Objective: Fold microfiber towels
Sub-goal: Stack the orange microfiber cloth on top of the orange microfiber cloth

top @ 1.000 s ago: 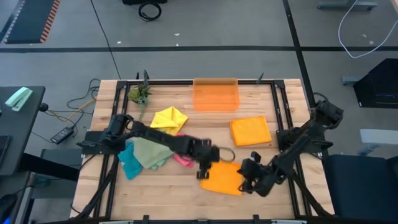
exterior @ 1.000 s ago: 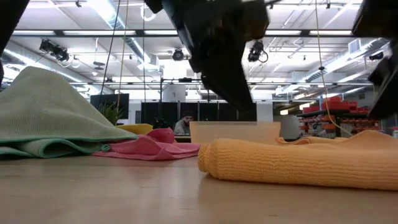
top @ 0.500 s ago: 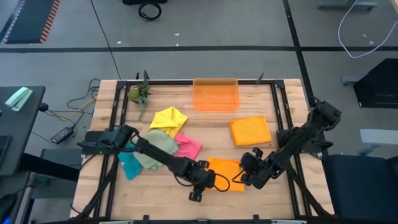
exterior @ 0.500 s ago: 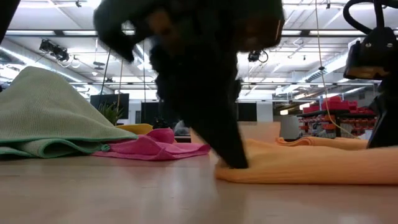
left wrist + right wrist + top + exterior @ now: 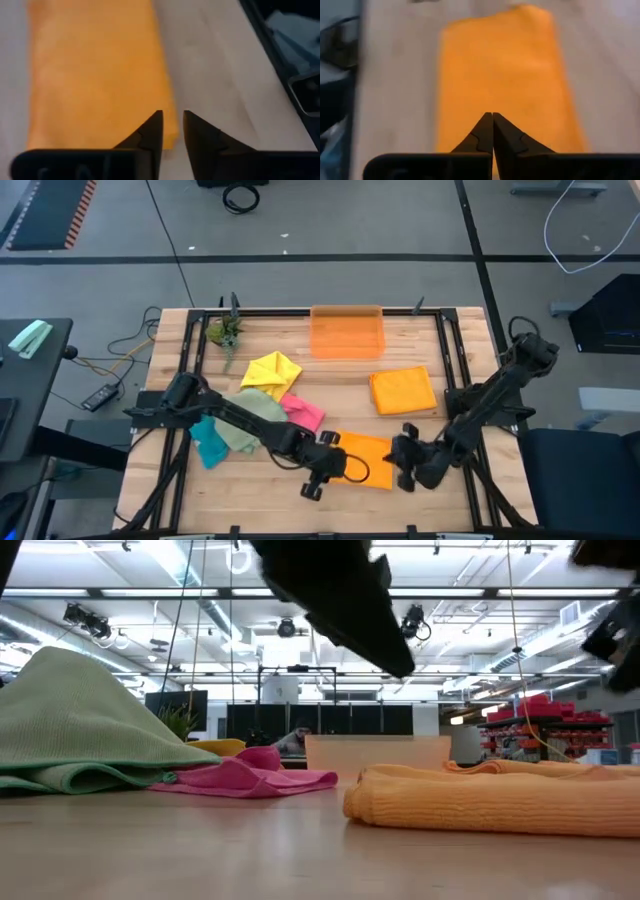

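A folded orange towel [image 5: 367, 459] lies flat near the front edge of the wooden surface [image 5: 420, 340], with a gripper at each end. The left gripper [image 5: 318, 478] hangs just off the towel's left end, its jaws slightly apart with nothing between them; the wrist view shows the tips [image 5: 156, 125] over the cloth's edge and bare wood. The right gripper [image 5: 408, 470] sits at the towel's right end, jaws pressed together and not holding anything. A second folded orange towel [image 5: 403, 391] rests well behind, toward the right. Left of centre is a loose heap: a yellow towel [image 5: 271, 371], a pink towel [image 5: 305, 414], a sage green towel [image 5: 238, 426] and a teal towel [image 5: 209, 444], partly covered by the left arm that reaches across them. A translucent orange bin [image 5: 347, 332] stands at the back edge, and a small green plant [image 5: 224, 332] at the back left corner. In the low view the green cloth [image 5: 80, 720] bulks large and hides what lies behind it, and the dark arms cut across the top, out of focus. No label or writing can be read on any cloth. A cable [image 5: 110, 365] trails on the floor at the left.
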Robot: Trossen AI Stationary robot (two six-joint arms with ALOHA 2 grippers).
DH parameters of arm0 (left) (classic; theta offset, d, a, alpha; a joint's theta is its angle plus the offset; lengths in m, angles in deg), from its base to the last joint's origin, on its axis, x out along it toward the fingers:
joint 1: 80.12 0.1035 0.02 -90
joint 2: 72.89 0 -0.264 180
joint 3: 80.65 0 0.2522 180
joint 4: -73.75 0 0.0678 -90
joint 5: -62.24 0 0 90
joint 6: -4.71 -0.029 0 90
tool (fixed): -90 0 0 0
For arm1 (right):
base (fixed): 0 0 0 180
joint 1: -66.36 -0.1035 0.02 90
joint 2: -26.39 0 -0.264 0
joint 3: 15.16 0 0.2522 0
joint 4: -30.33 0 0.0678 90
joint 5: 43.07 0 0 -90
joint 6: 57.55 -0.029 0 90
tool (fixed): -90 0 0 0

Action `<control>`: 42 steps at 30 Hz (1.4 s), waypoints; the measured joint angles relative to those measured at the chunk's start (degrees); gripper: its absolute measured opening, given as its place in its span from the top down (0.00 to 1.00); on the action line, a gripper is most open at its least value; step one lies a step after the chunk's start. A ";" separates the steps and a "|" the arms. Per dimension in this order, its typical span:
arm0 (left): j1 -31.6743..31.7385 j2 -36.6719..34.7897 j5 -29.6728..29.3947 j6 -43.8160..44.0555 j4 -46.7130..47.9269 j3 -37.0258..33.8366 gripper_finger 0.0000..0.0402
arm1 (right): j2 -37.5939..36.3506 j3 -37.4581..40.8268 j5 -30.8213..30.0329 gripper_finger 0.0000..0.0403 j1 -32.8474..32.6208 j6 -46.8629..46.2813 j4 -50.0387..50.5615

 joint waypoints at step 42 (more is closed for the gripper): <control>0.03 8.80 -6.35 3.33 -2.22 -0.02 0.96 | 20.40 -11.33 3.05 0.97 -5.54 1.79 7.21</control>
